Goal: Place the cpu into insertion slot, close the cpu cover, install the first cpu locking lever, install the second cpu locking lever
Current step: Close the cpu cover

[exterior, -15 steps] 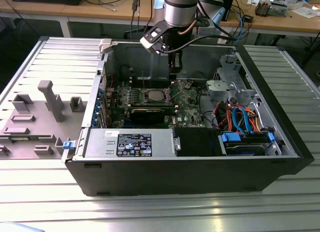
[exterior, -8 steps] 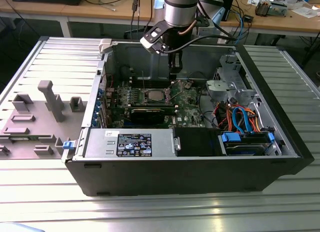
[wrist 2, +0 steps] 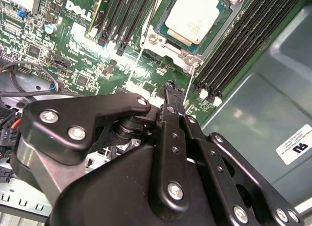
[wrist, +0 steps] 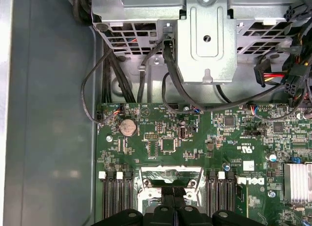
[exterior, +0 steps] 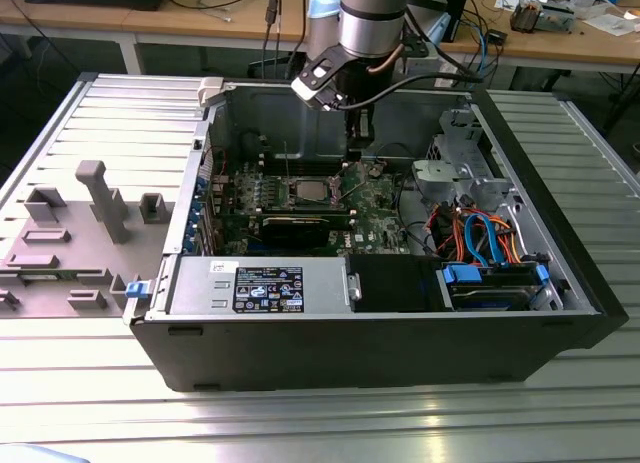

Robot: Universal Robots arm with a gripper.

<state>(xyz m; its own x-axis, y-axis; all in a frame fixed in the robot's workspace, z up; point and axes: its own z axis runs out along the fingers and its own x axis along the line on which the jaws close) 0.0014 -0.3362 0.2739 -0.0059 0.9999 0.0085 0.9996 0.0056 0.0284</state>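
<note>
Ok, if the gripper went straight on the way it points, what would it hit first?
The gripper would likely meet the cover rim beside the cpu, or the board right next to it; depth is unclear.

An open black metal computer case [exterior: 400, 353] lies on the ribbed grey metal desk [exterior: 300, 423]. Grey plastic blocks [exterior: 95, 198] stand beside it. Orange and blue cables [exterior: 480, 233] run inside.

Open computer case [exterior: 380, 333] sits on the surface [exterior: 300, 423], with a fixture tray [exterior: 70, 243] off to the exterior view's left. Inside, the cpu [exterior: 311, 190] is down in the insertion slot [wrist 2: 170, 49] on the motherboard [exterior: 385, 208], memory slots [wrist 2: 243, 40] flanking both sides. Graphics card [exterior: 300, 225] lies just nearer, power supply [exterior: 260, 283] nearest. Drive cage [exterior: 455, 178] is at the exterior view's right. The pincer [exterior: 352, 160] hangs just beside the cpu, on that same right.
</note>
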